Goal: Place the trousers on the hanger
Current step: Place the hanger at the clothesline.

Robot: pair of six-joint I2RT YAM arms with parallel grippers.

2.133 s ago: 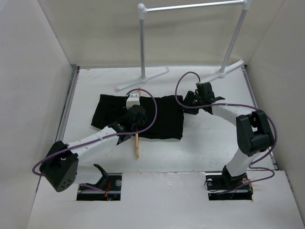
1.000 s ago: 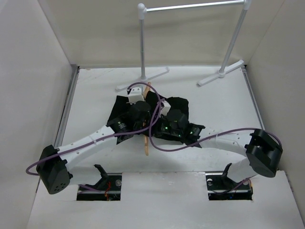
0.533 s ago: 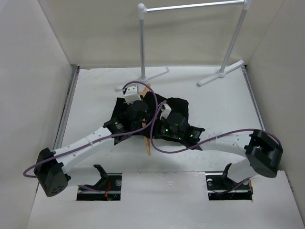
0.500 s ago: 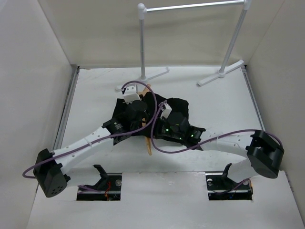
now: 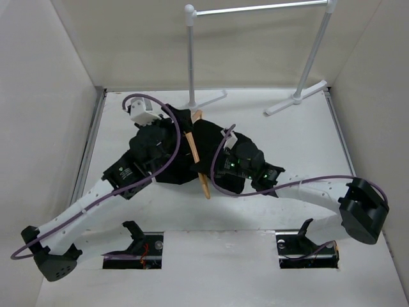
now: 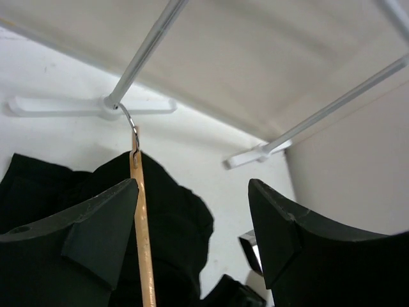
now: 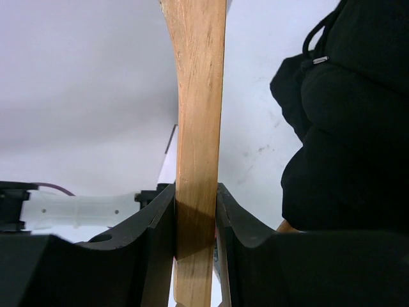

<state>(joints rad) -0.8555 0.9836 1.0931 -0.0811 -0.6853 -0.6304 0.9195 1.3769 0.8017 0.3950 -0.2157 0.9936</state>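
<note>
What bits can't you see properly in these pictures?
- Top view: the trousers cover much of the hanger, so its crossbar is partly hidden.
- Right wrist view: the picture edges cut off both hanger ends beyond the right gripper.
- Left wrist view: the left gripper blocks the lower trousers.

Between the matt black plastic fingers of the right claw (image 7: 195,220), the hanger (image 7: 198,115) is light tan wood, smooth, with fine grain and a dull sheen. Just right of that claw, the trousers (image 7: 345,147) are soft, matt black cloth. Ahead of the left claw (image 6: 192,192), also matt black plastic, the hook (image 6: 132,131) is bright metal. The rail stand (image 6: 146,51) beyond it looks smooth and pale, and the counter (image 6: 57,134) is matt white.
</note>
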